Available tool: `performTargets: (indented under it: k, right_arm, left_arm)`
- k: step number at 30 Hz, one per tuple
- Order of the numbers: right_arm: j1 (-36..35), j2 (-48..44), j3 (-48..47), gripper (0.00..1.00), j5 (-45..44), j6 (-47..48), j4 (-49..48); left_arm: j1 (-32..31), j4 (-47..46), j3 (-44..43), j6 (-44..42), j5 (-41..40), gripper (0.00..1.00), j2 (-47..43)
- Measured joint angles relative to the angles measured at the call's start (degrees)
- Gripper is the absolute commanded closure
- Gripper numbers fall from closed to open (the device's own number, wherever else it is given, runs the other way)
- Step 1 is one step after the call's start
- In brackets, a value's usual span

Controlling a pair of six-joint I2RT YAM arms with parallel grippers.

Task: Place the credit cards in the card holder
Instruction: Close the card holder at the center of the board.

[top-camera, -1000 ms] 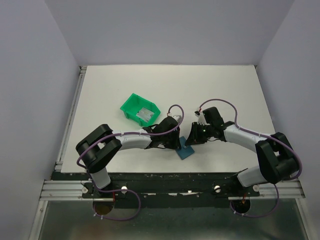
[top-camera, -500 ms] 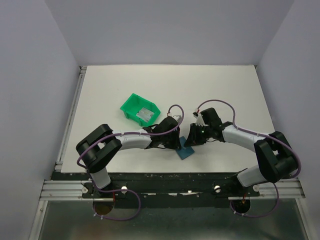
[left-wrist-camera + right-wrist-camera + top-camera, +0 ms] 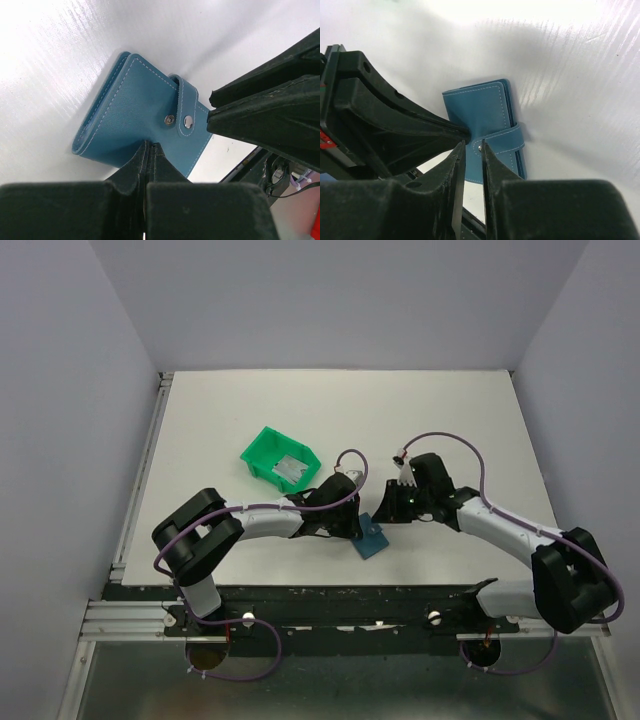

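As the closed left gripper (image 3: 150,146) is touching the slate-blue folding card holder (image 3: 132,107) by the white table's (image 3: 300,410) near edge, the right gripper's (image 3: 472,145) hold is looking unclear.

Green plastic bin (image 3: 262,448) on white table (image 3: 450,420)

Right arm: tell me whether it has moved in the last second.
Yes. Its elbow swung rightward and nearer the base rail; its end effector stayed by the card holder.

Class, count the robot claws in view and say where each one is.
2. The left claw, shut, has its tips at the edge of the card holder; the right claw, narrowly parted, is at its strap. None seems hidden.
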State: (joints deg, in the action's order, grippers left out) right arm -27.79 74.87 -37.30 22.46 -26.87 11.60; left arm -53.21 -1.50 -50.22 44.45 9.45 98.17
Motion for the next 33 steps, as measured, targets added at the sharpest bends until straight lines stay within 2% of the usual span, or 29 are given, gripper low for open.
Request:
performTargets:
  k: [33]
  right_arm:
    - [-1.79,2.14,1.2,0.73,-0.11,1.46,0.31]
  left_arm:
    - [0.0,-0.68,0.0,0.04,0.15,1.0,0.39]
